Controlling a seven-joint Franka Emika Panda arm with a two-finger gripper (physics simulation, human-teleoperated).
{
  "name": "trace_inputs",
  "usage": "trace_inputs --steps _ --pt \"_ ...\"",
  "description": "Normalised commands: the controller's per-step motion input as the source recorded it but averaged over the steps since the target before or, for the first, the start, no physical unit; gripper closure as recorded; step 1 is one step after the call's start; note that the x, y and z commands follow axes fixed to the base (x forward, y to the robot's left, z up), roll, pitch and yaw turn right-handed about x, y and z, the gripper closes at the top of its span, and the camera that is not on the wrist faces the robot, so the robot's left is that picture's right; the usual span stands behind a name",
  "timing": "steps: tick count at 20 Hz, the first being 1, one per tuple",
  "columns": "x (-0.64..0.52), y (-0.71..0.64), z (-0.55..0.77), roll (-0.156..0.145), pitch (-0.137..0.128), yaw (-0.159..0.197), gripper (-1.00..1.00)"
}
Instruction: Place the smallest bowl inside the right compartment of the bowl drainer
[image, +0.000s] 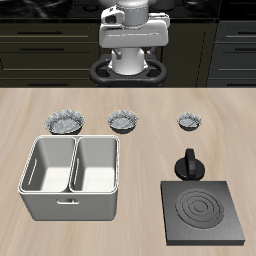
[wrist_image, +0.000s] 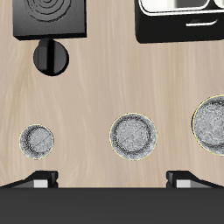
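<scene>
The smallest bowl (image: 191, 122) is a small speckled bowl. It stands apart from the two wider ones, behind the stove's black round knob. It also shows in the wrist view (wrist_image: 38, 142). The bowl drainer (image: 72, 192) is a light grey tub near the table's front edge, and both of its wells are empty. Only part of it shows in the wrist view (wrist_image: 153, 33). My gripper (image: 133, 47) hangs high over the table's back edge, open and empty, well behind the row of bowls. Its fingertips (wrist_image: 39, 180) stand wide apart.
A medium speckled bowl (image: 124, 120) and the widest one (image: 64, 121) stand in the same row behind the drainer. A black square stove plate (image: 203, 210) lies at the front, with its black round knob (image: 188, 165) just behind it.
</scene>
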Motion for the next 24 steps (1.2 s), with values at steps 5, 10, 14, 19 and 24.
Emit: trace_inputs --steps 5,10,14,19,24 --pt "-0.09 0.41 -0.06 0.024 0.007 -0.016 -1.0" --pt "-0.18 0.54 -0.09 0.022 -0.016 -0.005 -1.0" --pt "-0.07 0.46 -0.13 0.024 0.004 0.025 -1.0" --pt "-0.07 0.6 -0.22 0.017 -0.004 0.055 -1.0" --pt "0.05 0.49 -0.15 0.009 0.015 0.02 -1.0"
